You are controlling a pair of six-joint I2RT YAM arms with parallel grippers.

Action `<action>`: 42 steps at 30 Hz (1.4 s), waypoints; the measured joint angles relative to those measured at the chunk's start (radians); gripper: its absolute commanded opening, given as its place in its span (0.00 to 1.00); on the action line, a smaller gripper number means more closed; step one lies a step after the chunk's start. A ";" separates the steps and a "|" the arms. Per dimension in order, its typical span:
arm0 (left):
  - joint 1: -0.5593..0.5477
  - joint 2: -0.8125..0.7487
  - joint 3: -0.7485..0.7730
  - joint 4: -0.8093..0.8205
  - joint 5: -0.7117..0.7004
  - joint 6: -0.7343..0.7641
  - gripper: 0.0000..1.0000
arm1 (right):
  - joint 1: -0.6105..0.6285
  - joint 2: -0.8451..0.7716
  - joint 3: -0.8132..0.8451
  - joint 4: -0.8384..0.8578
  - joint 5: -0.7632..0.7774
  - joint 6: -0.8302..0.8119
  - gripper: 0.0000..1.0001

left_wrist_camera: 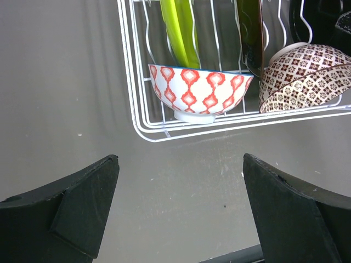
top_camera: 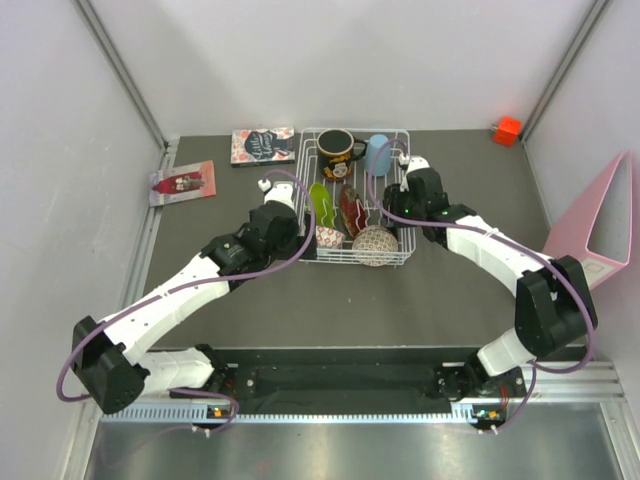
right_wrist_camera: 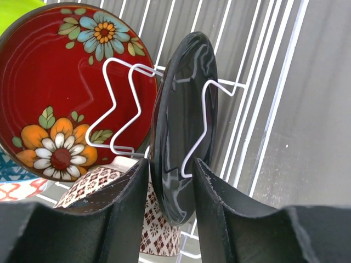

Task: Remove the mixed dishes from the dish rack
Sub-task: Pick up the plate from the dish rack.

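It was a robotics lab cell: plain white wall panels [top_camera: 330, 60] and aluminium framing [top_camera: 120, 70] enclosed a grey worktop [top_camera: 330, 300].

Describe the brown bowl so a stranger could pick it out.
Start at the white wire rack. At its near right corner lies the brown bowl, tipped over. Its lattice print sets it apart from the red-and-white bowl to its left.

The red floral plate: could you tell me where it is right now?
The red floral plate stands upright in the dish rack, mid-rack in the top view, between the lime-green plate and a black plate.
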 measured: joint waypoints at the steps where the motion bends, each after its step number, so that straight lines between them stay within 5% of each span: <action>1: 0.000 0.000 0.000 0.000 0.000 0.000 0.99 | 0.001 0.000 -0.002 0.003 0.004 0.000 0.37; 10: 0.000 0.001 -0.002 0.000 0.000 0.000 0.99 | 0.005 0.000 -0.004 0.028 0.021 -0.002 0.24; 15: 0.000 0.001 -0.005 0.000 0.001 -0.001 0.99 | 0.009 0.000 -0.007 0.032 0.023 -0.010 0.00; 42: 0.001 0.000 -0.006 0.000 0.007 -0.012 0.99 | 0.053 -0.095 0.151 -0.148 0.019 -0.031 0.00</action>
